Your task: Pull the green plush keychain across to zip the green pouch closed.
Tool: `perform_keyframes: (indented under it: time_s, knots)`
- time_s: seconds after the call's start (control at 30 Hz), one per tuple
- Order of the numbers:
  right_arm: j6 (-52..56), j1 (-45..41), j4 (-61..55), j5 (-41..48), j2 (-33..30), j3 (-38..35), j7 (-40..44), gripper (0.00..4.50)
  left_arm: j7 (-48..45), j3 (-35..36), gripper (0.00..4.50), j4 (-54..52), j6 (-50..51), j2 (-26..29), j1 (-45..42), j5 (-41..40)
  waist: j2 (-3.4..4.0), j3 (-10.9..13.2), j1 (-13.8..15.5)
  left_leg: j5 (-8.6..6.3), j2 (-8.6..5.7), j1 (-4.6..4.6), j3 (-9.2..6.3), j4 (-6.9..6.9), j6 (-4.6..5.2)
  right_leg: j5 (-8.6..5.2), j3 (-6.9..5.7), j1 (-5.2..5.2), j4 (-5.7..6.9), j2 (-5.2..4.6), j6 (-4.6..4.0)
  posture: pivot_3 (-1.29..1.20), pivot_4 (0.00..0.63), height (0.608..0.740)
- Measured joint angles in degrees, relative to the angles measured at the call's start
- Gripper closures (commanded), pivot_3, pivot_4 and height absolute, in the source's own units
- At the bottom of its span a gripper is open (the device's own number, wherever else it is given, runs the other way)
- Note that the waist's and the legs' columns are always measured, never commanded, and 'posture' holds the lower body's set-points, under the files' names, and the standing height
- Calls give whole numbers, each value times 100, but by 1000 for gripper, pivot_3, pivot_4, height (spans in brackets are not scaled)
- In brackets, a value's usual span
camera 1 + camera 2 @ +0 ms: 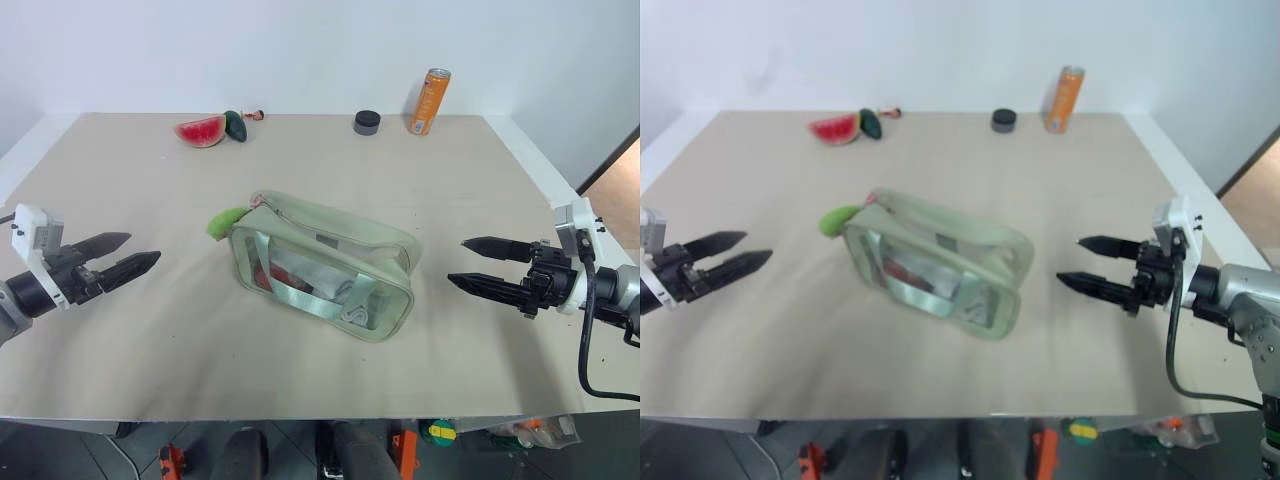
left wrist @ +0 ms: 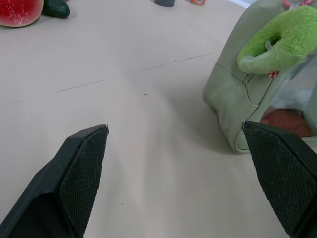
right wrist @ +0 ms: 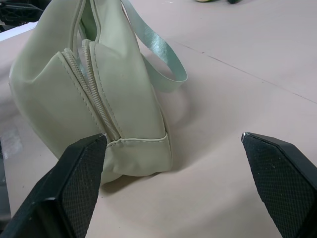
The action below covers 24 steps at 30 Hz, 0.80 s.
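Pouch: we see the green pouch lying near the middle of the table, set at a slant, its clear plastic side facing the camera and its green webbing strap draped down that side.

Pouch contents: through the clear side we make out something reddish and something pale; we cannot tell what they are.

Keychain: the green plush keychain sits at the pouch's far-left end, touching it and hanging just over that corner; in the left wrist view it droops over the pouch's end panel with a small pinkish tag beside it.

Zip: in the right wrist view we see the zipper running up the pouch's right end; we cannot tell how far along the top it is done up.

Left gripper: our left gripper hovers over the table well to the left of the pouch, pointing toward it, its two black fingers spread apart and holding nothing.

Right gripper: our right gripper hovers to the right of the pouch, pointing at its right end, fingers likewise wide apart and empty, clear of the fabric.

Far edge: a red watermelon slice and a dark green oval toy touch each other at the back left; a small dark round lid and an orange can stand at the back right.
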Motion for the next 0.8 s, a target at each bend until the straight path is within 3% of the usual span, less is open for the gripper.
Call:
perform_keyframes:
  time_s: [0.2, 0.33, 0.53, 0.8]
  knots:
    - [-208, -23, 9, -334, 5, 363, -34, 0, 104, -247, 31, -144, 24, -242, 24, -16, 0, 0, 0, 0, 1, 0, 0, 0, 0, 1, 1, 0, 0, 1, 1, 0, 150, 740]
    - [-212, -502, 160, -362, 56, 425, -216, 0, 140, -338, 31, -281, 123, -268, 22, -111, 0, 0, -8, 0, 2, 3, 14, 1, 0, 6, 9, -3, 1, 7, 3, 0, 150, 740]
    - [509, -1474, -84, 765, 70, 49, -377, 0, 167, -336, 31, -481, 443, -270, -365, -636, 0, 0, 10, 0, 2, -1, 5, 0, 0, 6, 7, -3, 2, 12, 3, 0, 150, 740]
    - [861, -1482, -1477, 1475, 70, 478, -316, 0, -466, -227, 31, -1264, -37, -302, -125, -914, 0, 0, 7, -12, 4, -1, 9, 0, -7, -1, 15, -4, 1, 4, -7, 0, 150, 740]
